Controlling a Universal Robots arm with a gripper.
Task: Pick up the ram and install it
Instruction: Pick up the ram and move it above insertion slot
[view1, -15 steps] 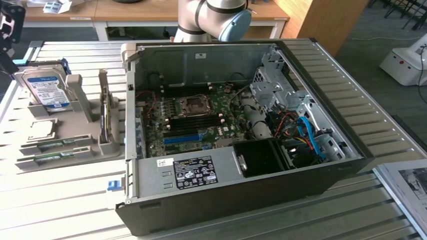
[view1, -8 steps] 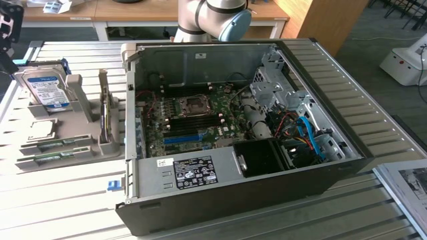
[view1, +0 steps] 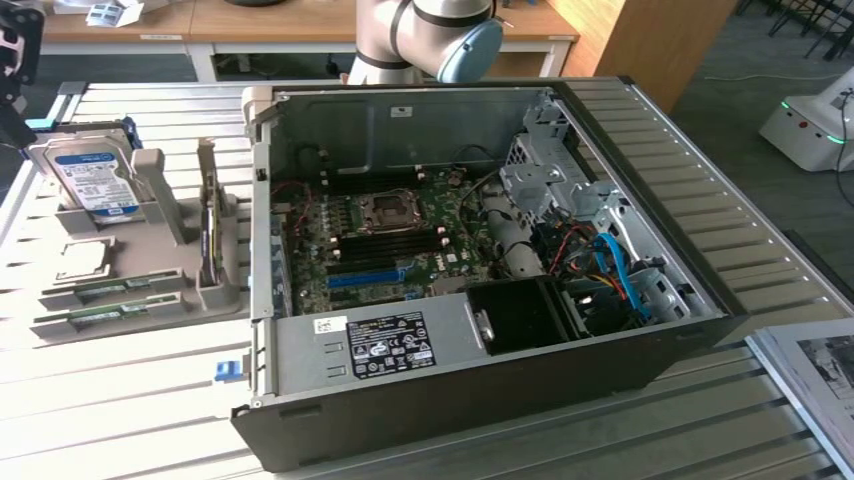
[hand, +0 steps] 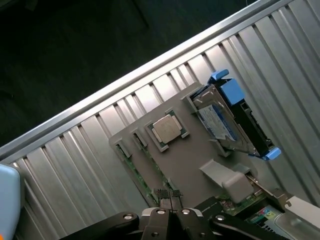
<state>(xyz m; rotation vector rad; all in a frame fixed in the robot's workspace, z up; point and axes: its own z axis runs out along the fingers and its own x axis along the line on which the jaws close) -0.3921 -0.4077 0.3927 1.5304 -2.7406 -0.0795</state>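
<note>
**Ram on the holder, fingers closed and empty**

Exterior view. The ram (view1: 114, 287) stands on its long edge between raised end posts of the grey holder (view1: 150, 248), along the holder's edge opposite the upright hard drive (view1: 94, 180). A second stick (view1: 104, 314) stands parallel just beside it, at the holder's very edge. We cannot tell which of the two is meant. The open computer case (view1: 641, 200) stands beside the holder on the bench (view1: 147, 110), to the exterior view's right.

Wrist view. The fingers (hand: 166, 196) are shut together, gripping nothing. They hang above the holder (hand: 190, 160), over one end of the ram (hand: 141, 176) but clear of it. The CPU (hand: 167, 129) sits on the holder between the ram and the hard drive (hand: 220, 117).

Handling, our judgement. We expect the ram to be light and stiff but thin and fragile. The chips and the contact edge should not be pinched. The long bare edges near mid-length look the safest hold, with the fingers across its thickness. The end posts leave much of the board standing proud, so the purchase need not be shallow, but a smooth board edge may slip.

Appearance. It is a long, narrow green strip with a row of small dark chips along its face. Finer markings are not legible.
</note>
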